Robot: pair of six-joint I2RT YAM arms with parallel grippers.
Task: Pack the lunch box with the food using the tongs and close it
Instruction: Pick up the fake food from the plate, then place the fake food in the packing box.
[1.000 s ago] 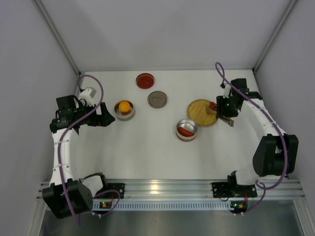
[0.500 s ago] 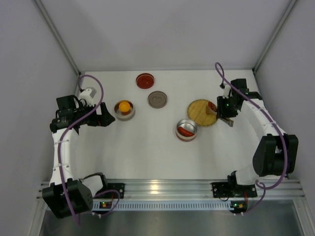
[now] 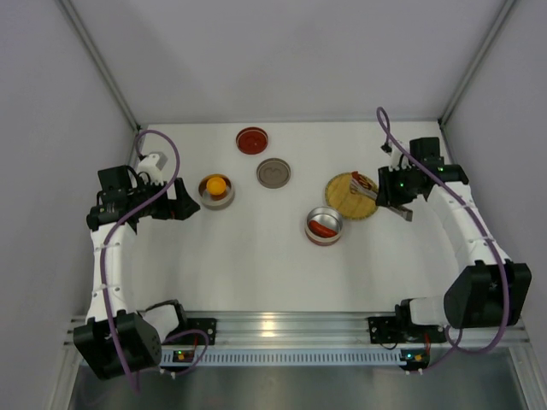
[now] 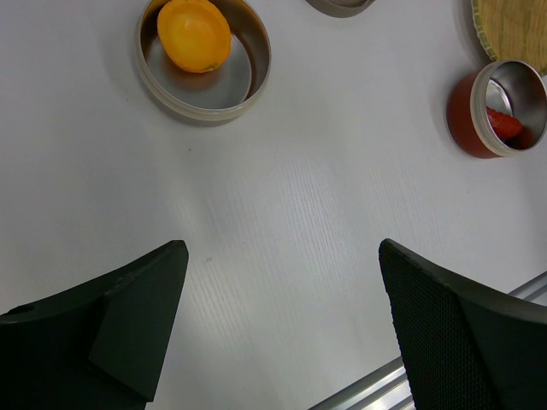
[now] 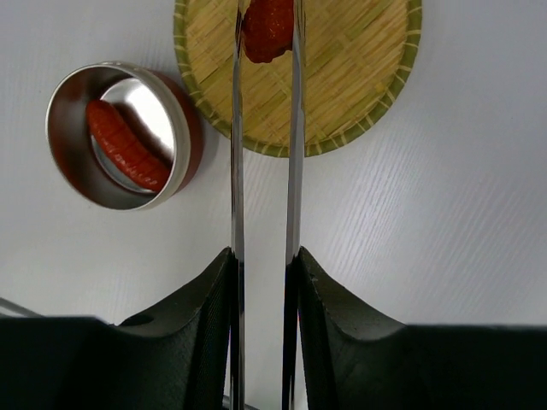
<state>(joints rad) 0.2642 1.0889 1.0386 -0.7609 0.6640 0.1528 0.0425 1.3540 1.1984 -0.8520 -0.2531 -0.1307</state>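
I am clamping the right end effector (image 5: 263, 265) on the tongs (image 5: 295, 171), squeezing their tips on a red food piece (image 5: 267, 30) over the woven plate (image 5: 359, 85) for transfer; the left end effector (image 4: 280, 265) is hanging spread apart

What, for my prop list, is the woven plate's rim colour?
The woven plate rim is olive green, clearest in the right wrist view.

Wide gap between silver tin (image 3: 226, 199) and red tin (image 3: 325, 239); plate (image 3: 341, 193) beside.
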